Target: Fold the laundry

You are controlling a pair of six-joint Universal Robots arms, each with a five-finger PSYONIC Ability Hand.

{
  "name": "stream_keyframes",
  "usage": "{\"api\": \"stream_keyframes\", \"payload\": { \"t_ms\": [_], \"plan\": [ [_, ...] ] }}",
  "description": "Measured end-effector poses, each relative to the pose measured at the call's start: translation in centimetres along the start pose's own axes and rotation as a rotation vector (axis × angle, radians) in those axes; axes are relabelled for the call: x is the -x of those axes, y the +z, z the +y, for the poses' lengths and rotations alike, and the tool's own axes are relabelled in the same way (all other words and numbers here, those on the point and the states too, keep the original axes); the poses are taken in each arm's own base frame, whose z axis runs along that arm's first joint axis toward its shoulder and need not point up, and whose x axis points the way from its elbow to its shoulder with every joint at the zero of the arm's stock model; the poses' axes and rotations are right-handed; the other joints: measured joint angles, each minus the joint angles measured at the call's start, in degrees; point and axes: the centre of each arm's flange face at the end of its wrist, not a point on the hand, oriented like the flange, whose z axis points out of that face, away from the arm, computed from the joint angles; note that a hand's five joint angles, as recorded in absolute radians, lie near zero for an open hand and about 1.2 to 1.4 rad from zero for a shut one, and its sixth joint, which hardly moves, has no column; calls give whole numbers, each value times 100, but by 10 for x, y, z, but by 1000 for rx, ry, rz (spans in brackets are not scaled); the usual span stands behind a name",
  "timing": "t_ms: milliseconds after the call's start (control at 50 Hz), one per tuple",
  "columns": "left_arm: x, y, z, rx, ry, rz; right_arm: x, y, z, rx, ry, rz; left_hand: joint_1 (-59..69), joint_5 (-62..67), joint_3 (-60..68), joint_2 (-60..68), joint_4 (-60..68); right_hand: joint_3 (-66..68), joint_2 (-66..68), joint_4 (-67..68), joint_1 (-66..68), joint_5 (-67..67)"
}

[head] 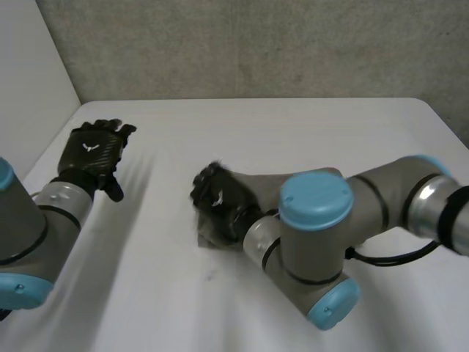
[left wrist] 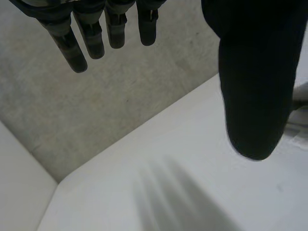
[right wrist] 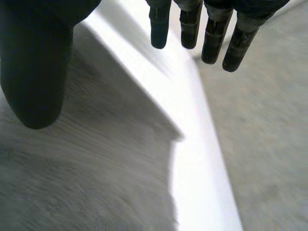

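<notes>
A small grey cloth (right wrist: 96, 168) lies flat on the white table (head: 293, 132), near the middle. Its straight edge and one corner lie below the fingertips (right wrist: 190, 29) in the right wrist view. My right hand (head: 216, 196) hovers over this cloth with fingers straight and thumb (right wrist: 33, 72) spread apart, holding nothing. From the head view a broad grey stretch of the cloth (head: 204, 240) shows beside that hand. My left hand (head: 91, 150) is open at the table's far left, away from the cloth. Its fingers (left wrist: 86, 41) and thumb (left wrist: 255, 86) hang above bare table.
A grey wall (head: 256, 44) runs behind the table's far edge, and a white panel (head: 29, 88) stands at the left. The table's far left corner (left wrist: 62, 183) lies beyond my left hand. My right arm's elbow (head: 315, 249) reaches across the front middle of the table.
</notes>
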Motion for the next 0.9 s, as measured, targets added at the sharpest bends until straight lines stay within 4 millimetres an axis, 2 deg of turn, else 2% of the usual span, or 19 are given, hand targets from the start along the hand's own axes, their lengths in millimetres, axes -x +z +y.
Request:
{"api": "stream_keyframes", "payload": {
  "t_ms": [100, 140, 180, 240, 260, 280, 300, 340, 380, 420, 440, 500, 540, 580, 620, 700, 780, 840, 900],
  "plan": [
    [-36, -6, -8, -56, 6, 93, -57, -18, 3, 76, 183, 190, 0, 0, 0, 0, 0, -186, -160, -83, -56, -156],
    [-48, -9, -11, -72, 8, 125, -71, -27, 11, 108, 254, 232, 0, 0, 0, 0, 0, -186, -160, -83, -56, -156],
    [-55, -11, -13, -82, 8, 143, -76, -31, 14, 121, 279, 244, 0, 0, 0, 0, 0, -186, -160, -83, -56, -156],
    [-74, -16, -19, -106, 10, 194, -95, -54, 46, 232, 403, 293, 0, 0, 0, 0, 0, -186, -160, -83, -56, -157],
    [-74, -16, -19, -106, 10, 194, -95, -54, 46, 232, 403, 293, 0, 0, 0, 0, 0, -186, -160, -83, -56, -157],
    [-78, -17, -21, -112, 10, 205, -97, -59, 54, 262, 424, 299, 0, 0, 0, 0, 0, -186, -160, -83, -56, -157],
    [-84, -18, -22, -118, 10, 219, -101, -69, 72, 323, 462, 309, 0, 0, 0, 0, 0, -186, -160, -83, -56, -157],
    [-89, -18, -24, -123, 6, 232, -103, -79, 90, 386, 495, 318, 0, 0, 0, 0, 1, -186, -160, -83, -56, -157],
    [-89, -18, -24, -123, 6, 232, -103, -79, 90, 386, 495, 318, 0, 0, 0, 0, 1, -186, -160, -83, -56, -157],
    [-98, -19, -25, -125, -24, 258, -103, -95, 122, 488, 544, 325, 0, 0, 0, 0, 0, -66, -69, -8, -4, -77],
    [-99, -20, -25, -125, -29, 261, -103, -97, 128, 502, 552, 323, 0, 0, 1, 2, 1, 21, 4, 39, 16, -11],
    [-105, -21, -25, -119, -55, 279, -99, -102, 146, 529, 582, 312, 0, 0, 4, 7, 3, 1319, 1311, 1296, 1114, 1158],
    [-106, -22, -25, -118, -59, 282, -97, -103, 151, 531, 590, 309, 0, 0, 5, 9, 4, 1660, 1613, 1641, 1407, 1471],
    [-107, -23, -24, -112, -68, 288, -93, -101, 162, 524, 604, 304, 0, 0, 6, 11, 5, 2791, 2877, 2773, 2402, 2510],
    [-107, -24, -24, -110, -70, 289, -92, -99, 167, 512, 604, 309, 0, 0, 6, 11, 5, 4489, 4485, 4483, 3514, 4185],
    [-106, -25, -24, -106, -72, 286, -96, -94, 170, 474, 591, 340, 0, 0, 7, 11, 5, 5357, 5307, 5373, 4129, 5027],
    [-103, -26, -24, -104, -72, 279, -108, -89, 167, 421, 580, 386, 0, 0, 7, 11, 5, 5401, 5312, 5425, 4355, 5123],
    [-100, -28, -24, -104, -73, 272, -122, -86, 156, 363, 610, 428, 0, 0, 5, 10, 4, 5401, 5312, 5426, 4355, 5137],
    [-99, -29, -24, -102, -74, 265, -125, -86, 148, 338, 658, 437, 0, 0, 4, 7, 2, 5401, 5312, 5426, 4355, 5147]
  ]
}}
